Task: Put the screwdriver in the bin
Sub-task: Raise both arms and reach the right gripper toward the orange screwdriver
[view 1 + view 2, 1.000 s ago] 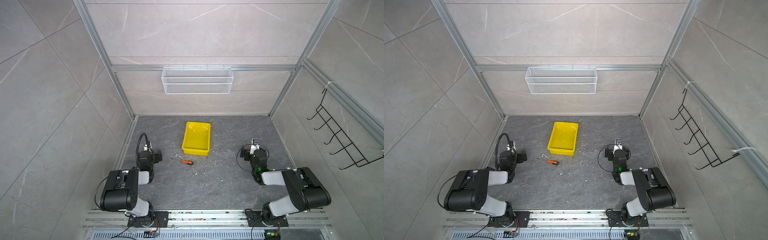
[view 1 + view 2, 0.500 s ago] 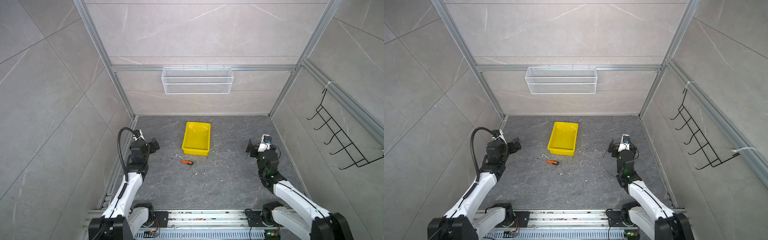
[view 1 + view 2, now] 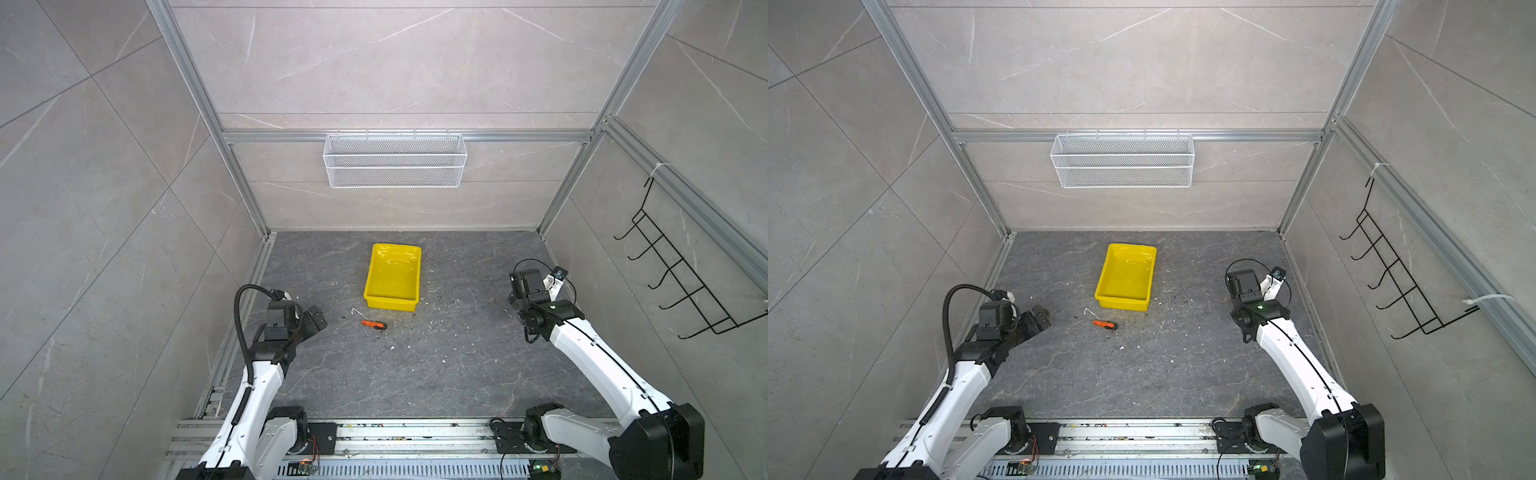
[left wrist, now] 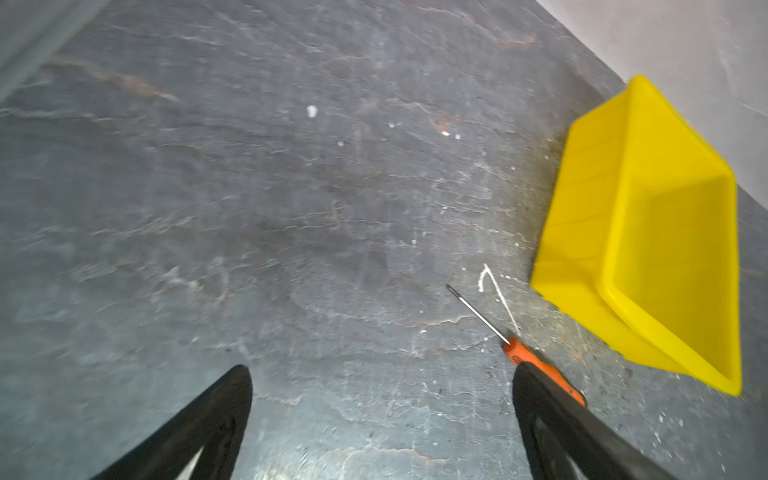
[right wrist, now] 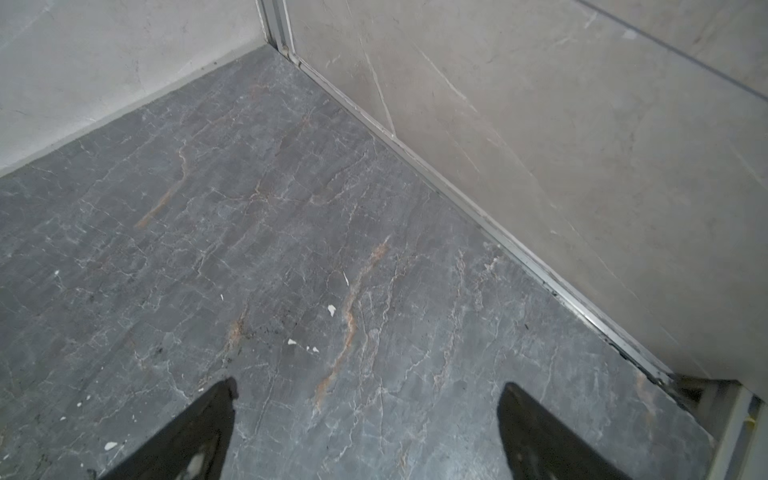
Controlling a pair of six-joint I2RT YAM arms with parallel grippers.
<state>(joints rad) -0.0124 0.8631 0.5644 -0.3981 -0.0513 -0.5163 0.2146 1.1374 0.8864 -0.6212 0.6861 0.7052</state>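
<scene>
The screwdriver [image 3: 374, 325] [image 3: 1105, 324], orange-handled with a thin dark shaft, lies flat on the grey floor just in front of the bin. The bin [image 3: 390, 304] [image 3: 1122, 303] is a bright yellow shallow tray near the middle, with nothing inside it. My left gripper [image 3: 314, 324] [image 3: 1039, 320] hovers open to the left of the screwdriver. In the left wrist view the gripper [image 4: 381, 369] has bare floor between its fingers, one finger partly covers the screwdriver [image 4: 536, 361], and the bin [image 4: 582, 232] lies beyond. My right gripper [image 3: 520, 284] [image 5: 369, 384] is open over bare floor by the right wall.
A thin white bent scrap [image 3: 356, 311] [image 4: 494, 286] lies beside the screwdriver's tip. White crumbs dot the floor. A white wire mesh basket [image 3: 395, 162] hangs on the back wall. A black hook rack [image 3: 681, 282] hangs on the right wall.
Both arms have unfolded from their tucked rest pose and reached forward and up. The left gripper now points toward the screwdriver. Screwdriver and bin have not moved.
</scene>
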